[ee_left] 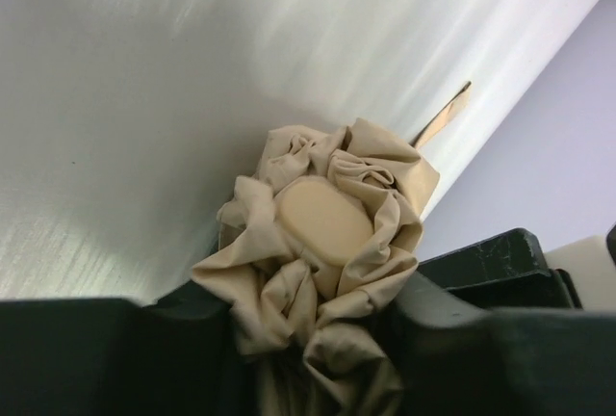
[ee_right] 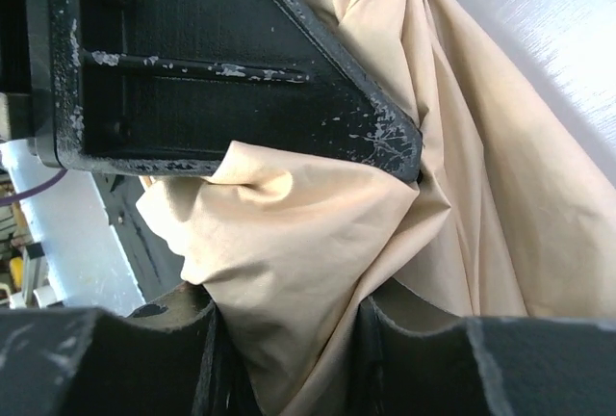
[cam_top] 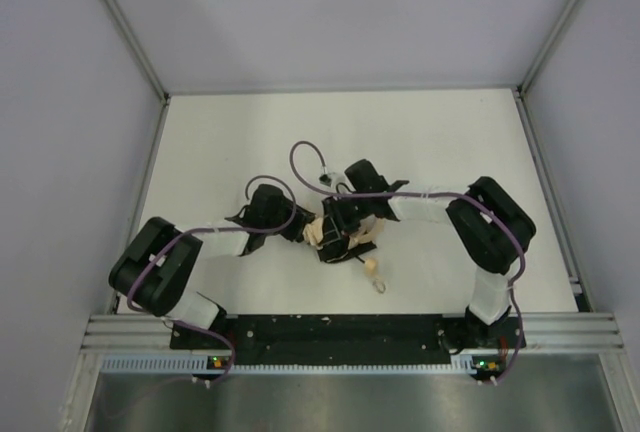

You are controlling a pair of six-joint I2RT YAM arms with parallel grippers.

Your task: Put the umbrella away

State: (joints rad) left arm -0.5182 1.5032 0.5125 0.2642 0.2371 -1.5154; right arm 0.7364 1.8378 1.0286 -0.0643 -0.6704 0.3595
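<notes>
The umbrella lies folded on the white table between my two grippers, its small tan handle with a loop strap pointing to the near edge. My left gripper is shut on the bunched beige canopy at its top end; the left wrist view shows the round tan cap ringed by crumpled fabric between the jaws. My right gripper is shut on a fold of the beige canopy from the other side. The left gripper's black finger fills the right wrist view's top. Most of the shaft and the closure band are hidden.
The white table is walled by pale panels left, back and right. A black rail with the arm bases runs along the near edge. Purple cables loop over both wrists.
</notes>
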